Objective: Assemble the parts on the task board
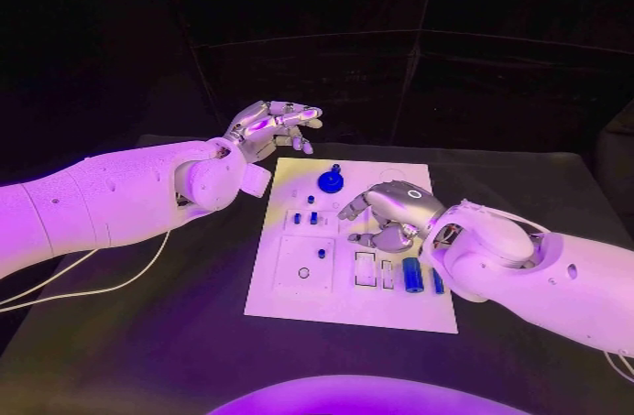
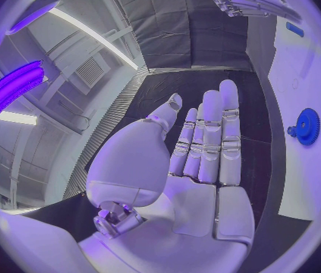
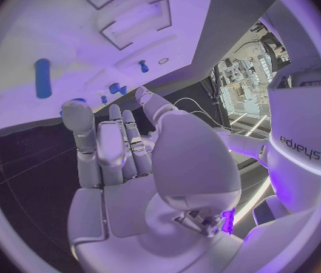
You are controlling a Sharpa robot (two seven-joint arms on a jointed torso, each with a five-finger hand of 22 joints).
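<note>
White task board [image 1: 346, 307] lies mid-surface on the black surface [image 1: 158, 342]. A blue gear part [image 1: 331, 180] stands at its far end; a blue cylinder part [image 1: 412, 275] lies near the right edge. The left hand [image 1: 271, 126] hovers beyond the far-left corner, fingers [image 2: 209, 136] released and empty. The right hand [image 1: 388, 215] hangs over the board's middle, fingers loosely spread, holding nothing.

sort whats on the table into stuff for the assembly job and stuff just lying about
For the job:
task board
blue gear
blue cylinder
small blue pegs

Just lying about:
nothing
</note>
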